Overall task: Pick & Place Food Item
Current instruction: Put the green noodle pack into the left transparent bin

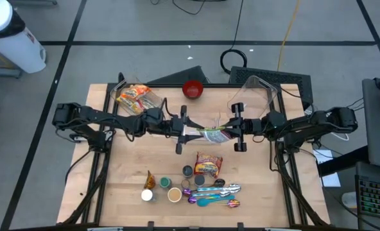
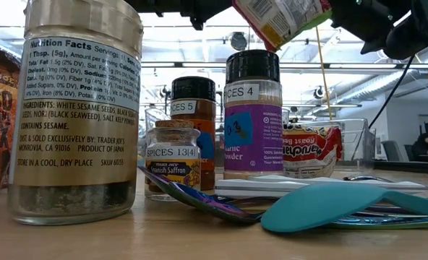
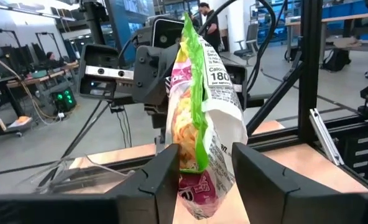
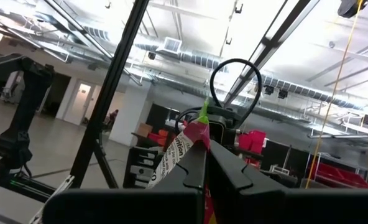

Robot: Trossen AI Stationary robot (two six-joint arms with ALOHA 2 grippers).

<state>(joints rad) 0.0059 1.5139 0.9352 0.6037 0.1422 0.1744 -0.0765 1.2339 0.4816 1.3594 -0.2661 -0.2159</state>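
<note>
Snack bag (image 1: 209, 133) is held in the air over the middle of the table (image 1: 132, 173), stretched between the two grippers, which face each other. The right gripper (image 1: 230, 133) is seen clamped shut on one end of the bag, its fingers (image 4: 199, 171) pressed together on the crimped pink and green seam. The left gripper (image 1: 189, 130) is placed around the other end; in the left wrist view the bag (image 3: 199, 124) hangs between its two fingers (image 3: 162, 177), which stand close to the bag's sides, though contact cannot be made out with certainty. In the low view only the bag's lower part (image 2: 283, 18) is seen near the top, above the jars.

Another bag (image 1: 208, 164) is laid flat on the table nearer the front edge, and a third packet (image 1: 137, 97) sits by the back left corner. A red bowl (image 1: 192, 89) is set at the back edge, near its middle. A clear container (image 1: 257, 96) is found at the back right corner. Spice jars (image 1: 167, 189) and coloured spoons (image 1: 215, 194) are grouped along the front edge.
</note>
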